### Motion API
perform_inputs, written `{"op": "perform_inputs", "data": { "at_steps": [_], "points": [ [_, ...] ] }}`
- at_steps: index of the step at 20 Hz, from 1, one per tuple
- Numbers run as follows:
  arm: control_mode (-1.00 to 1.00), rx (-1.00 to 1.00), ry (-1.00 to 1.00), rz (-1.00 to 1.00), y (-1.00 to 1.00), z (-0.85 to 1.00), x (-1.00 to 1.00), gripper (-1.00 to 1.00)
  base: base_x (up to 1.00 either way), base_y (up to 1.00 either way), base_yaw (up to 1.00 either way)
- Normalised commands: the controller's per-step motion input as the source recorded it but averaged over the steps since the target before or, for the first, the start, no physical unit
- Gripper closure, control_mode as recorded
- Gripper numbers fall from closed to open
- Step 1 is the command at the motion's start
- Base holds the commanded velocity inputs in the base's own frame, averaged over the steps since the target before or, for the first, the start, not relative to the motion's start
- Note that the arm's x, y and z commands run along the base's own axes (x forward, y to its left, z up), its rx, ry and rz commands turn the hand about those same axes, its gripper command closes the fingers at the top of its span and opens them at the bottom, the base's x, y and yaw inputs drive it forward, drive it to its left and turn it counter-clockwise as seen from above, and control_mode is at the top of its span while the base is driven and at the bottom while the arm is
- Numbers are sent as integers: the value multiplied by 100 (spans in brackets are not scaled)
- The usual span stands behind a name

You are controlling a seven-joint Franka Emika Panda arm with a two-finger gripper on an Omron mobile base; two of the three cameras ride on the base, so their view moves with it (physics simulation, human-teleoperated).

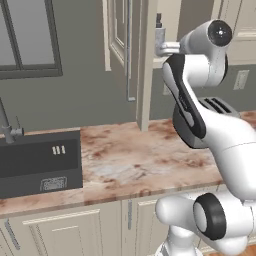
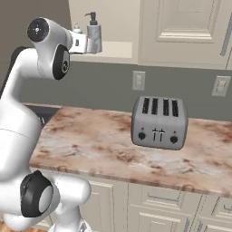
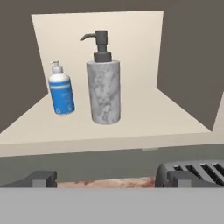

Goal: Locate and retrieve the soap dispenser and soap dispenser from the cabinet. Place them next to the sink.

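Note:
Two soap dispensers stand on the beige shelf (image 3: 144, 118) of the open cabinet. The pale grey marbled dispenser (image 3: 103, 94) with a dark pump is in the middle, and the small blue one (image 3: 61, 95) with a white pump is left of it and a little further back. My gripper (image 3: 108, 179) is open in front of the shelf edge, short of the grey dispenser (image 2: 94, 36), with nothing between its fingers. In the right base view the gripper (image 2: 81, 43) hovers level with the shelf. The dark grey sink (image 1: 30, 180) lies at the counter's left, with its faucet (image 1: 7, 125) behind it.
The cabinet door (image 1: 125, 45) hangs open left of the arm. Below the cabinet, a silver four-slot toaster (image 2: 159, 122) stands on the marbled counter (image 2: 90, 136). Cream lower cabinets (image 1: 75, 230) run under the counter. A window (image 1: 27, 35) sits above the sink.

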Motion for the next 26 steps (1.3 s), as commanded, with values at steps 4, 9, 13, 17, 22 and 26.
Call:
{"op": "perform_inputs", "data": {
  "at_steps": [4, 9, 13, 17, 22, 26],
  "points": [
    [-100, 0, 0, 0, -1, 0, 0, -100, 0, 0, 0],
    [-100, 0, 1, 1, 0, 1, 21, -100, 0, 0, 0],
    [-100, 0, 9, 4, 0, 0, 62, -100, 0, 0, 0],
    [-100, 0, 6, 6, -4, 4, 56, -100, 0, 0, 0],
    [-100, -1, 0, 4, -9, 14, 32, -100, 0, 0, 0],
    [-100, 0, -6, 1, -1, 1, 4, -100, 0, 0, 0]
  ]
}}
